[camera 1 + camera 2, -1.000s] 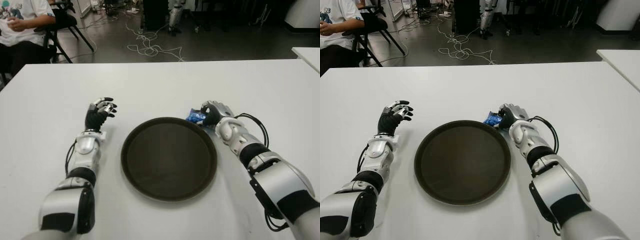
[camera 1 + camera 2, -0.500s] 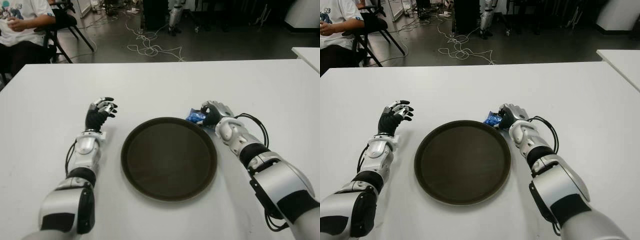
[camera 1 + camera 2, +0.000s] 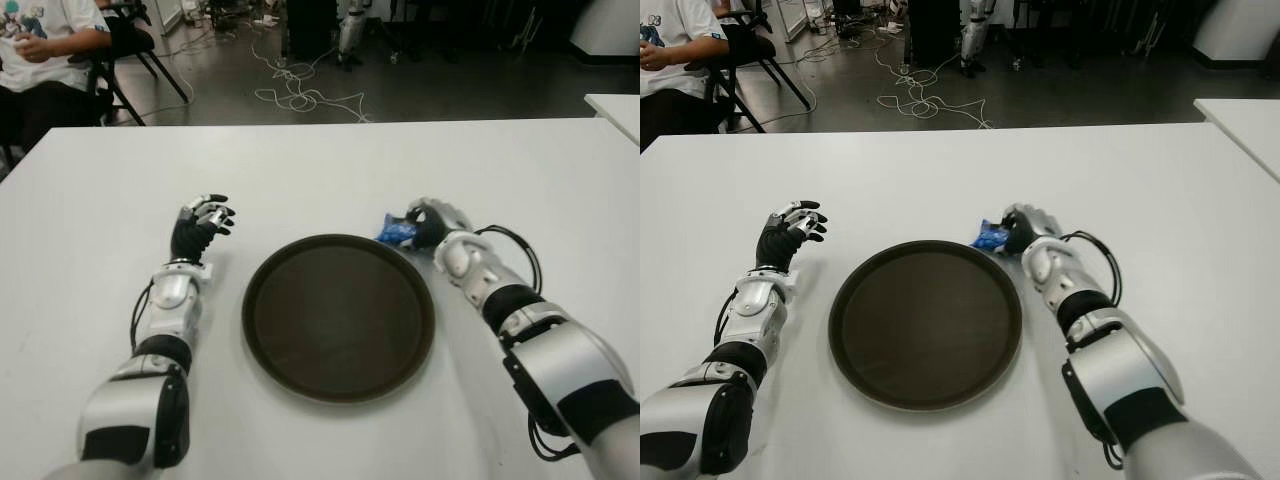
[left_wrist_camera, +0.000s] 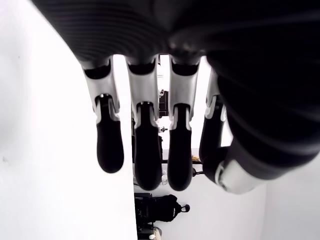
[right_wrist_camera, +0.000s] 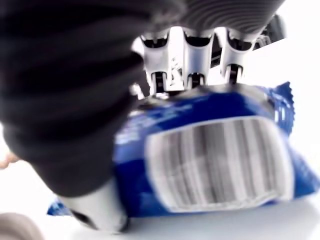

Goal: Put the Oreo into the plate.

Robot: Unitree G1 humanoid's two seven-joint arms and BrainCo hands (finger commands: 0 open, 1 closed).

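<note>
A small blue Oreo packet [image 3: 396,232] sits in my right hand [image 3: 425,224], just past the far right rim of the round dark plate [image 3: 338,316]. In the right wrist view the fingers [image 5: 192,55] curl over the top of the blue packet [image 5: 220,155], which shows a white barcode panel. My left hand [image 3: 202,220] shows to the left of the plate, above the white table [image 3: 300,170], fingers relaxed and holding nothing; the left wrist view shows the fingers [image 4: 145,145] hanging apart.
A person [image 3: 40,50] sits on a chair at the far left beyond the table. Cables [image 3: 300,95] lie on the dark floor behind. Another white table's corner [image 3: 615,105] shows at the far right.
My right hand with the Oreo packet has lifted and shifted slightly to the right and away. The left hand has not moved.
</note>
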